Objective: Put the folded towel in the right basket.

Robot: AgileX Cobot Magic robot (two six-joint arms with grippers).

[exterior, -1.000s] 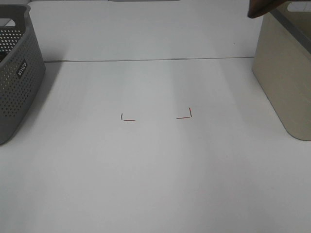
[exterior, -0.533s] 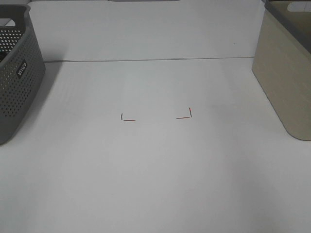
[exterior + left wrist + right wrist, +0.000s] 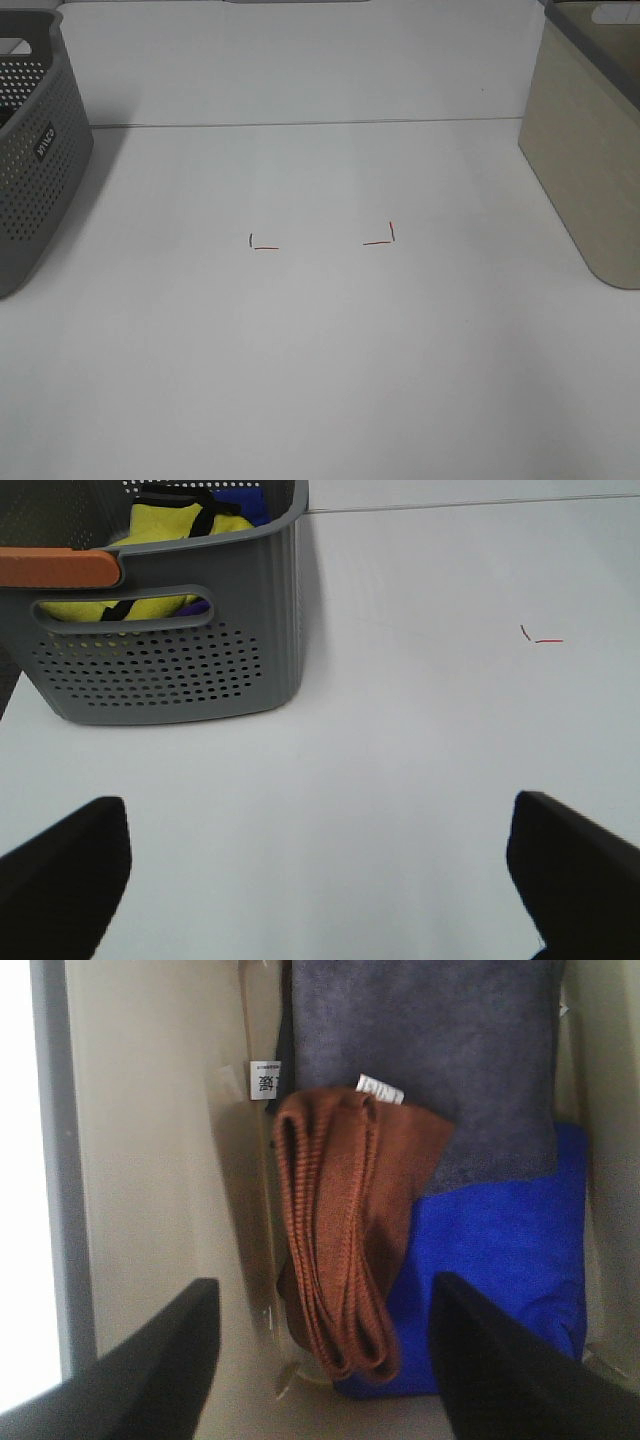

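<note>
I see the brown towel (image 3: 345,1250) lying in the right basket (image 3: 150,1160) at the counter's (image 3: 320,350) right edge, on a blue cloth (image 3: 500,1290) and a gray cloth (image 3: 430,1050). My right fingers (image 3: 150,1380) and left fingers (image 3: 60,870) gape wide, empty.

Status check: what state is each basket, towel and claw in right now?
beige basket: upright, holding three towels.
brown folded towel: in that basket, ungripped.
gray towel: flat in that basket.
blue towel: partly under the brown one.
gray perforated basket: upright, holding a yellow item.
left claw: open, empty.
right claw: open, empty.
</note>
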